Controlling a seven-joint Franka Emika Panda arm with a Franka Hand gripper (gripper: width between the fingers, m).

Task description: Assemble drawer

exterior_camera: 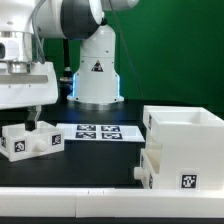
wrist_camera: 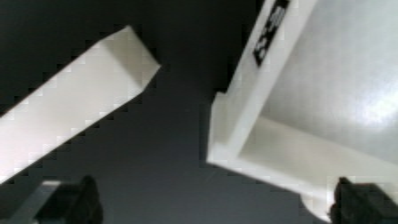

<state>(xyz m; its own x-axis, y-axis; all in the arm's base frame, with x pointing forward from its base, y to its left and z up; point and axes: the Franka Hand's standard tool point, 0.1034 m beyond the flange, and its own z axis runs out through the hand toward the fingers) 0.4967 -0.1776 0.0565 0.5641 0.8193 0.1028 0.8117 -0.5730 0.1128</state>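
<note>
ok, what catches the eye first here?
The large white casing dominates the exterior view's right. At that view's left the gripper hangs open over a small tray, with the marker board lying between tray and casing.

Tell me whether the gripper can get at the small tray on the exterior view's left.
Probably yes. The gripper hangs open just above the small tray, with nothing between them; the casing and the marker board lie well aside.
</note>
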